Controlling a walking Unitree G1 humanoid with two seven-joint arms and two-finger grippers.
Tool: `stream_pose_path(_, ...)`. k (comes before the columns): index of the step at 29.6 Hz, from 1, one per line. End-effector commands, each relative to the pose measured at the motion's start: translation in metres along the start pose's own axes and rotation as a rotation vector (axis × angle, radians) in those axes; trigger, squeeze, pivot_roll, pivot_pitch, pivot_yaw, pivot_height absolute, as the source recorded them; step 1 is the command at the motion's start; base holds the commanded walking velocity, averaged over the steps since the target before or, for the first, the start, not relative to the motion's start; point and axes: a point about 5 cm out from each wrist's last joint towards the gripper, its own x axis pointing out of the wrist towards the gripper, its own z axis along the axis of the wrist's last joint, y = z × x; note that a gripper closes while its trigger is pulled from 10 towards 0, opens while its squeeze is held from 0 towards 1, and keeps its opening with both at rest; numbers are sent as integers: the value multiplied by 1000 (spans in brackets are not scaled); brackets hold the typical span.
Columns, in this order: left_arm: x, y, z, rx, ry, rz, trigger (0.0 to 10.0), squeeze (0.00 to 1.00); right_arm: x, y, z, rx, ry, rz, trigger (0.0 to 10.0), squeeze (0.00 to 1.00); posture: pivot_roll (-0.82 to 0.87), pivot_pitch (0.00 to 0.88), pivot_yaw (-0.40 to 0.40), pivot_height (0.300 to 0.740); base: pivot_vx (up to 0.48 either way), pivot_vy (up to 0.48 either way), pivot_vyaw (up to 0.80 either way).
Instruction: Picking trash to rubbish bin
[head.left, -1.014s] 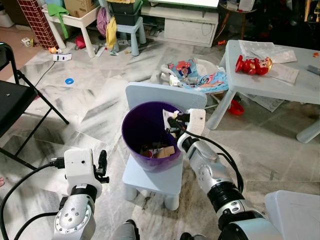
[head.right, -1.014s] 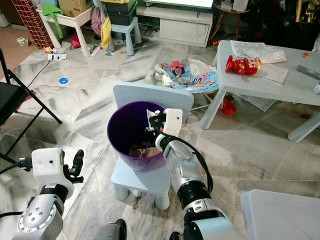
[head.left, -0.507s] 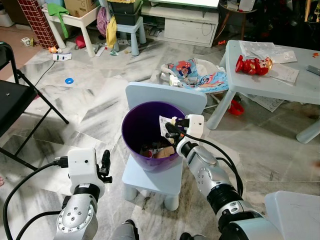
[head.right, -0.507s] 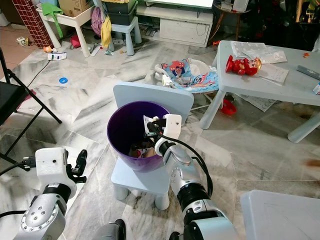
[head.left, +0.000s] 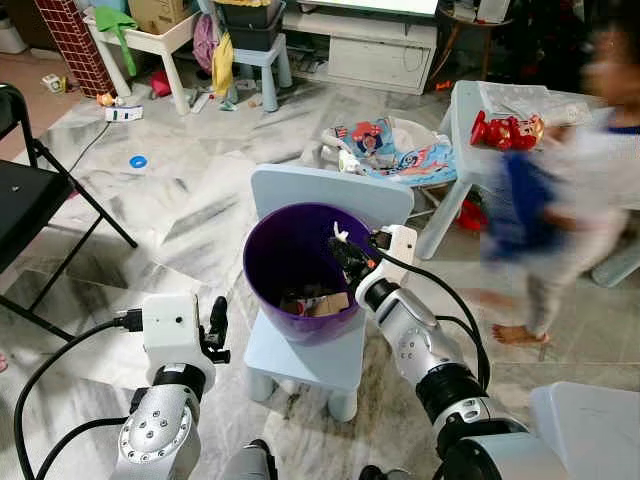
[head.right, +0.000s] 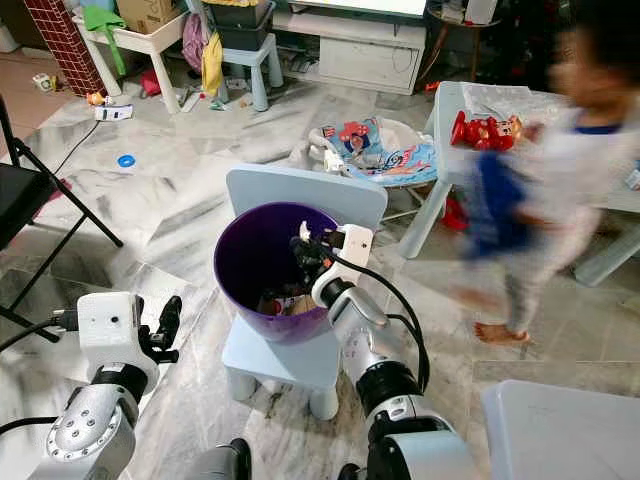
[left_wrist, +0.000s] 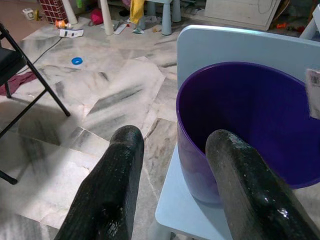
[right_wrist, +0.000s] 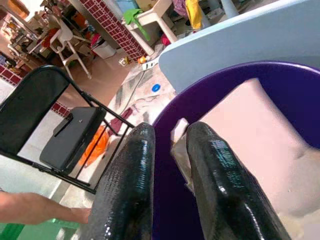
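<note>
A black folding metal chair stood at the far left of the marble floor. The robot's left gripper hung idle beside the bin, its jaws parted and empty. At centre, the round purple plastic rubbish bin, already holding scraps, sat on a small pale-blue child's chair. The right gripper reached over the bin's rim, its jaws parted and a crumpled white paper wrapper dropping from them inside the bin's mouth. The drop appeared to be the step in hand; the next move called for the arm to withdraw. At right, a blurred person passed a pale-grey plastic desk.
</note>
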Motion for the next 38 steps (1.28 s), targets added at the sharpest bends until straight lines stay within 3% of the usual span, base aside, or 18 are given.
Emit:
stream_pose_path(1,0,0,-3,0,13,0,10000,0,19,69,-29,151,31,153,10000,1000,301,153,-80,740,0,0,0)
stream_pose_path(21,4,-3,-3,-10,10,-6,10000,0,17,69,-30,140,49,182,10000,1000,289,141,-84,740,0,0,0)
stream_pose_path(24,5,-4,-2,-11,6,-8,10000,0,18,67,-22,124,23,175,10000,1000,289,141,-84,740,0,0,0)
stream_pose_path(31,10,-4,2,-17,-22,-14,10000,0,14,56,10,-37,-78,172,10000,1000,257,135,-83,740,0,0,0)
stream_pose_path(32,11,-4,4,-17,-31,-18,10000,0,12,54,15,-69,-96,170,10000,871,246,134,-82,740,0,0,0)
stream_pose_path(33,12,-5,7,-18,-43,-22,10000,0,10,51,21,-96,-112,166,10000,306,241,134,-80,740,0,0,0)
stream_pose_path(34,14,-6,10,-20,-58,-31,10000,0,6,46,29,-134,-136,154,10000,0,232,132,-79,740,0,0,0)
stream_pose_path(35,18,-10,15,-32,-86,-54,10000,0,-2,35,43,-195,-176,126,10000,0,212,130,-76,740,0,0,0)
stream_pose_path(38,22,-16,20,-41,-119,-88,10000,0,-14,23,60,-258,-214,87,10000,0,189,128,-74,740,0,0,0)
